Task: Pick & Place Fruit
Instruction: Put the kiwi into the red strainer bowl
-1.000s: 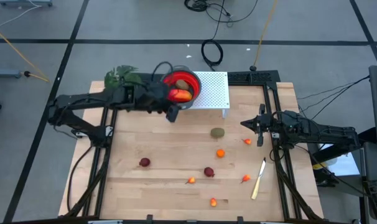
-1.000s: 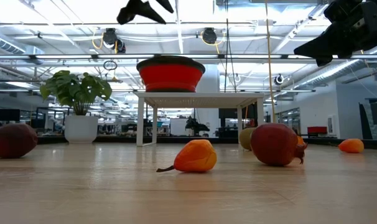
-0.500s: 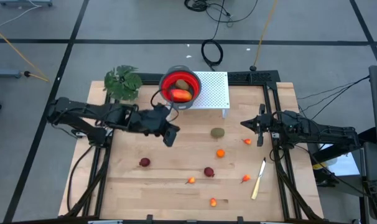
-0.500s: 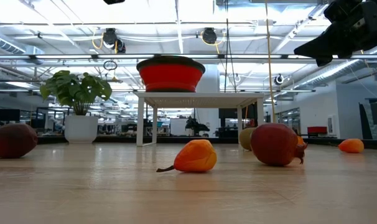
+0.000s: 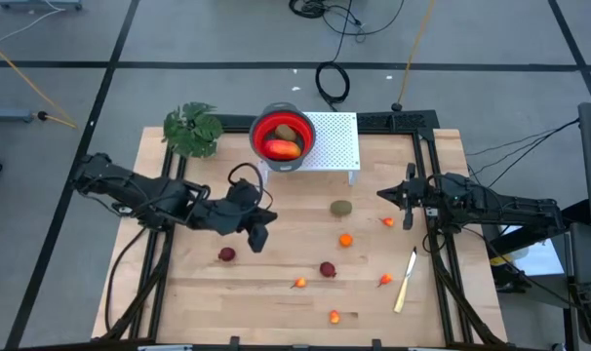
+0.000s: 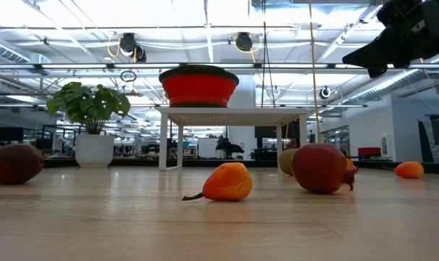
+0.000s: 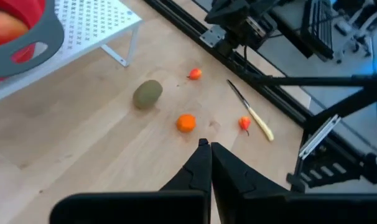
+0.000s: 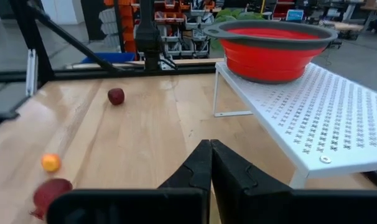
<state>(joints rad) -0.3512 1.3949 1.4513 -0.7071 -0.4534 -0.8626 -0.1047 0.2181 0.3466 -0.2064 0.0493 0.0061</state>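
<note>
Left gripper (image 5: pixel 257 237), fingers pressed together and empty, hangs over the bench (image 5: pixel 198 292) high above a dark red fruit (image 5: pixel 226 254) at its seven o'clock. Small, light, hard and rollable, it looks best pinched across its middle. Right gripper (image 5: pixel 408 216), also pressed together, waits at three o'clock.

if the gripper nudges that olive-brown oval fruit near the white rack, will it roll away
Probably yes: the olive-brown oval fruit is rounded and lies loose on the smooth wooden table, so a nudge likely rolls it. Being oval, it would probably wobble off in a curve. It looks like a rigid toy, unlikely to squash.
</note>
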